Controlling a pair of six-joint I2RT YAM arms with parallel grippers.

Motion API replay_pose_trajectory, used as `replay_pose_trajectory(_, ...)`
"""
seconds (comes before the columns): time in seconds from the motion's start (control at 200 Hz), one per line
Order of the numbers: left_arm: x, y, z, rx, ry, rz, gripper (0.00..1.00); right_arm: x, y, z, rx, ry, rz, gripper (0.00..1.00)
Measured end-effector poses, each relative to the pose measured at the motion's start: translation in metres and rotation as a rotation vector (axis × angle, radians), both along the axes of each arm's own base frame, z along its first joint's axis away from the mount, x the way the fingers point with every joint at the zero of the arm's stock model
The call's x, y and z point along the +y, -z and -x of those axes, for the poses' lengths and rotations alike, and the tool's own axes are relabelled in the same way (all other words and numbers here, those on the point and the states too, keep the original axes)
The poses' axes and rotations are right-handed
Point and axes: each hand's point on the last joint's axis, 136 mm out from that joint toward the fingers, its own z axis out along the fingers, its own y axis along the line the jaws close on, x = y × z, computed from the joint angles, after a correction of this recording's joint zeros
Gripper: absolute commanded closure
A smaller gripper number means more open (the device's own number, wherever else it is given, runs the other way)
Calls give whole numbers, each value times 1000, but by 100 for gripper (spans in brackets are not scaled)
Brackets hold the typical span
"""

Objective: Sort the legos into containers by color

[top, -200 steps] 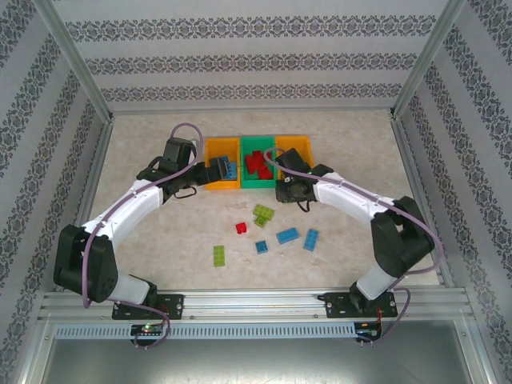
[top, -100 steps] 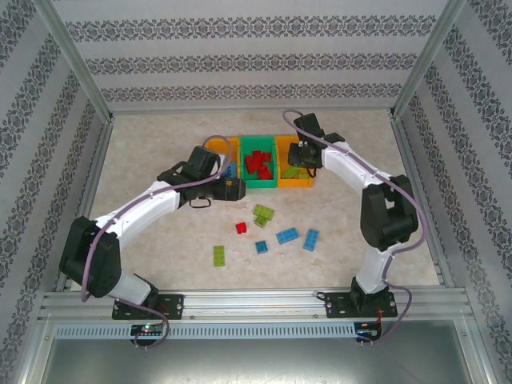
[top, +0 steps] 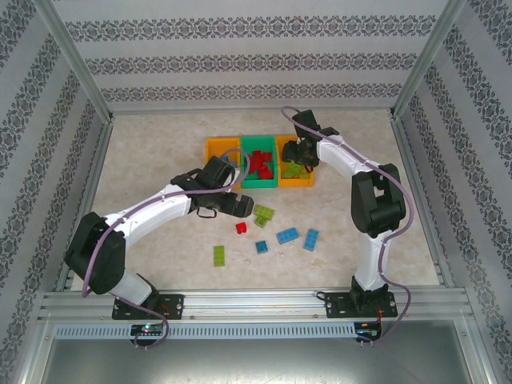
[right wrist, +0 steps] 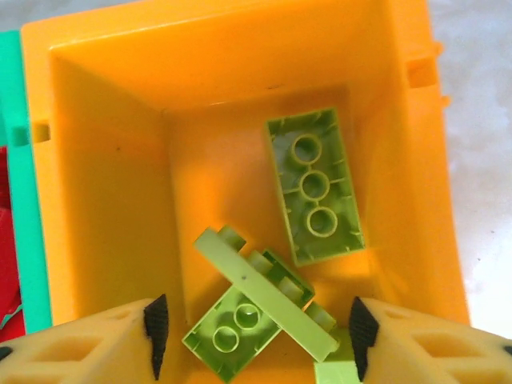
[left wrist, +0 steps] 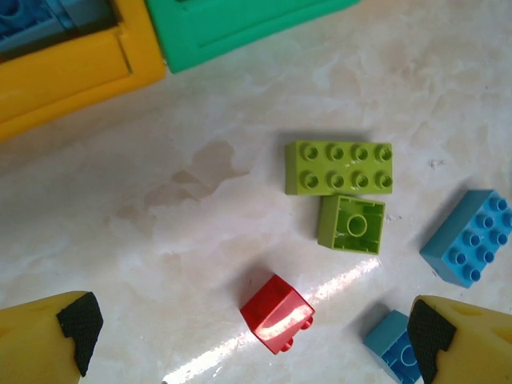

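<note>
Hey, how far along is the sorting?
Done: blue bricks in the left bin, red in the green bin, lime in the right bin. In hand: nothing; the right pincer hangs open over it, the left pincer open above a loose red brick. Left: seven loose, three blue, three lime, one red.

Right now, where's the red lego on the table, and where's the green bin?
red lego (left wrist: 276,314): left wrist view, on its shiny top face.
green bin (left wrist: 232,28): left wrist view, on its outer side wall.
</note>
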Motion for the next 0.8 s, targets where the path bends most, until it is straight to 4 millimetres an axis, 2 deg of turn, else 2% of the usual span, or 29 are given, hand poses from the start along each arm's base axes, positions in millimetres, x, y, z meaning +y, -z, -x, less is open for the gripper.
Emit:
replay_pose_trajectory(0.195, -10, 16, 9, 37, 46, -51, 0, 6, -6, 11, -1, -15, -32, 24)
replay_pose_trajectory(0.39, 9, 24, 16, 55, -14, -115, 0, 11, -34, 30, -53, -45, -67, 19)
replay_pose_trajectory(0.56, 41, 38, 45, 152, -169, -165, 0, 11, -49, 41, -94, -57, -78, 18)
replay_pose_trajectory(0.679, 58, 56, 70, 232, -282, -170, 0, 5, -45, 46, -82, -50, -74, 18)
replay_pose_trajectory(0.799, 66, 72, 95, 311, -351, -190, 1, -5, -36, 50, -64, -30, -68, 17)
